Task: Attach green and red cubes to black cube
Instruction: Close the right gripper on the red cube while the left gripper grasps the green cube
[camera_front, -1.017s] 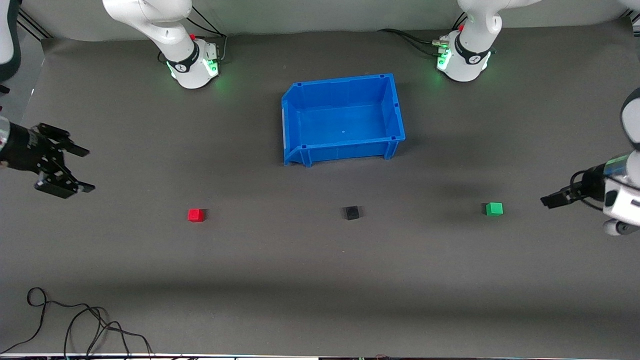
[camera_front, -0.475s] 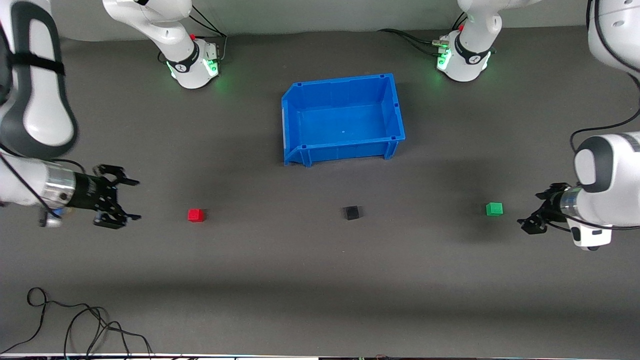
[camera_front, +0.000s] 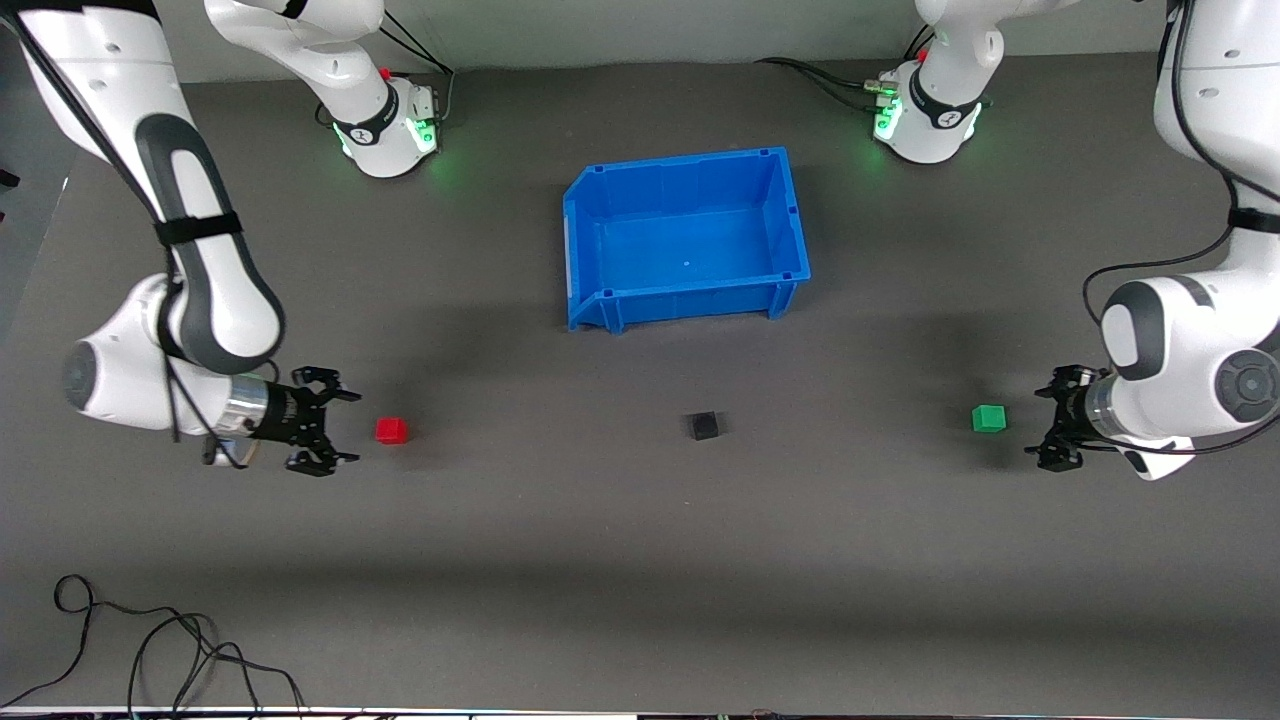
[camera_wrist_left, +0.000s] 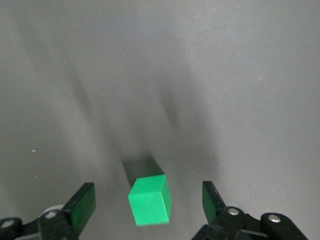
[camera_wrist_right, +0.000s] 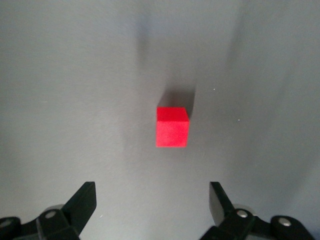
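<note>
Currently, layout: three cubes are lying in a row on the grey counter (camera_front: 640, 560), nearer the front camera than the blue bin (camera_front: 686, 236).
Red cube (camera_front: 392, 430): sitting toward the right arm's end, flat on one face, edges roughly square to the row; no long axis.
Black cube (camera_front: 705, 426): resting mid-row, well apart from both others, turned slightly askew.
Green cube (camera_front: 988, 418): sitting toward the left arm's end; in the left wrist view (camera_wrist_left: 149, 200) it is appearing rotated, one corner edge facing the camera.
Right pincer (camera_front: 338, 430): hanging low just beside the red cube, fingers (camera_wrist_right: 82, 202) spread wide, pointing at it, not touching.
Left pincer (camera_front: 1045, 430): hanging low just beside the green cube, fingers (camera_wrist_left: 84, 202) spread wide, cube lying ahead between them, untouched.
</note>
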